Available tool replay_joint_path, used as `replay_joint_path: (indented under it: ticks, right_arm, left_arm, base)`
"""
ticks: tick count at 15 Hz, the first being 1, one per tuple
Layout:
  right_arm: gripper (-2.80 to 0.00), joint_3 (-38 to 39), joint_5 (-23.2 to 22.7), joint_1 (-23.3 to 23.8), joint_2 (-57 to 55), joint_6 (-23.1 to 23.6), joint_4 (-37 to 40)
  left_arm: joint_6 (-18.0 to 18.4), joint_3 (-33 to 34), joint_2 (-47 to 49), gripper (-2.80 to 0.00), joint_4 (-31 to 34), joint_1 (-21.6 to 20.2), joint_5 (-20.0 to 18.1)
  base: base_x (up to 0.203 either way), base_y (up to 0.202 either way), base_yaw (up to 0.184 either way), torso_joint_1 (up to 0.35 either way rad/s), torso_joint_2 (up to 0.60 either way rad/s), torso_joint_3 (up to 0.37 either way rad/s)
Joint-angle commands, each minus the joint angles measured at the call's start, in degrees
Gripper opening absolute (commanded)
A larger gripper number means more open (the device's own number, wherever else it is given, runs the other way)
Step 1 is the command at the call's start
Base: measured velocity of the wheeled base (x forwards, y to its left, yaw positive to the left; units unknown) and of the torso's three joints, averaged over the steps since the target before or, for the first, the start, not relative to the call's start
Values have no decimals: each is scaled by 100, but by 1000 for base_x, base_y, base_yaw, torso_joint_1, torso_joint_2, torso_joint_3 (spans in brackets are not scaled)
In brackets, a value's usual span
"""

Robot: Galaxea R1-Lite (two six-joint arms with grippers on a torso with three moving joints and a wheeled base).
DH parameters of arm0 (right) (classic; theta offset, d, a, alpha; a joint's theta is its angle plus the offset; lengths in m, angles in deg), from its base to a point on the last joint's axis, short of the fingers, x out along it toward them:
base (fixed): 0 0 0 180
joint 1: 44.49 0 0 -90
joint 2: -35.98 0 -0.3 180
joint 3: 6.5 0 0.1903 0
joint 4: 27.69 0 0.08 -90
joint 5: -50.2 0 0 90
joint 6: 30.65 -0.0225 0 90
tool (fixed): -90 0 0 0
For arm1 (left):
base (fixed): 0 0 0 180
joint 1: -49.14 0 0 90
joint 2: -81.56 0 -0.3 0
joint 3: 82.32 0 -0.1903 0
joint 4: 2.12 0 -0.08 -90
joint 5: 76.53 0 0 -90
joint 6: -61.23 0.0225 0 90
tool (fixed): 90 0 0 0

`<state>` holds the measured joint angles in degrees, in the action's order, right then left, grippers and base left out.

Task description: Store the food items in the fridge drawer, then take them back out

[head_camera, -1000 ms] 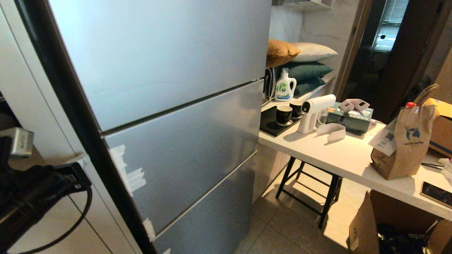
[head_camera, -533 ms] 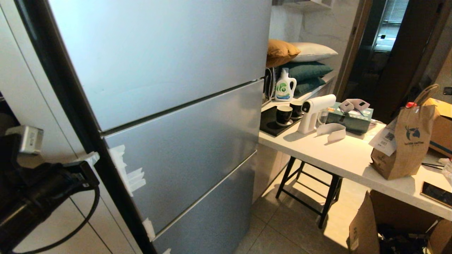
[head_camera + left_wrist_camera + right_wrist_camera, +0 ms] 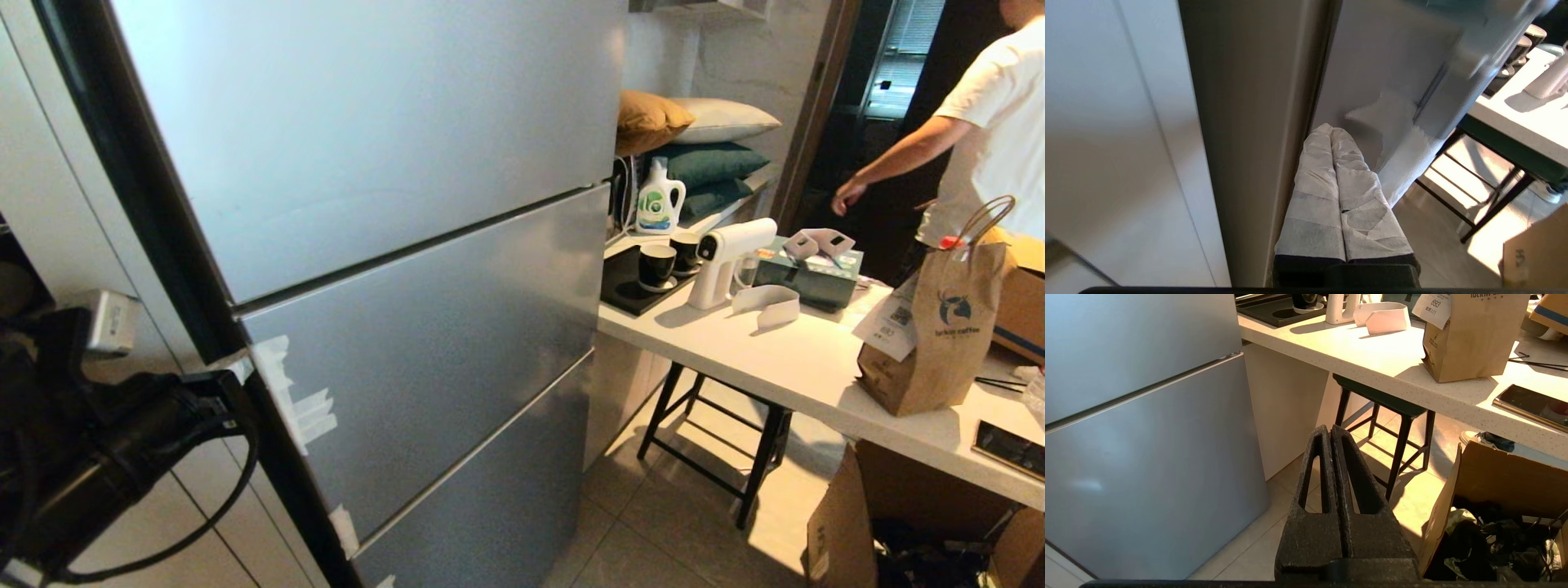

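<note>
A: The silver-grey fridge [image 3: 392,245] is all closed panels, so the drawer and food stay out of sight.

B: The left hand [image 3: 1333,132], fingers pressed together, noses into the door's side seam, likely to pry. The right hand [image 3: 1329,430] hangs together, idle.

Both end effectors [image 3: 1331,132] [image 3: 1329,430] have fingers pressed together.

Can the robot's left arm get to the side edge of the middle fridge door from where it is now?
Probably yes. The left gripper, fingers shut together, sits right at the door edge of the closed fridge, and nothing stands between them. Whether it touches the edge can't be told.
</note>
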<state>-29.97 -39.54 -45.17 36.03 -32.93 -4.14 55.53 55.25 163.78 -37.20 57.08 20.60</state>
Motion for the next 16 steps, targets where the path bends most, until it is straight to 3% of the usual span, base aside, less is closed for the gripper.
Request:
replay_joint_path:
  ticks: [1, 9, 16]
  right_arm:
    - [-280, 1, 0, -2, -5, 7, -1]
    - [-280, 1, 0, -2, -5, -1, -1]
    - [-280, 1, 0, -2, -5, -1, -1]
  left_arm:
    - [-19, 32, 136, -280, -34, 109, -47]
    - [-46, 193, 120, -280, -43, 301, -1007]
    - [-46, 208, 148, -280, -43, 905, -1082]
  base:
    - [0, 0, 0, 0, 0, 0]
    - [0, 0, 0, 0, 0, 0]
    - [0, 0, 0, 0, 0, 0]
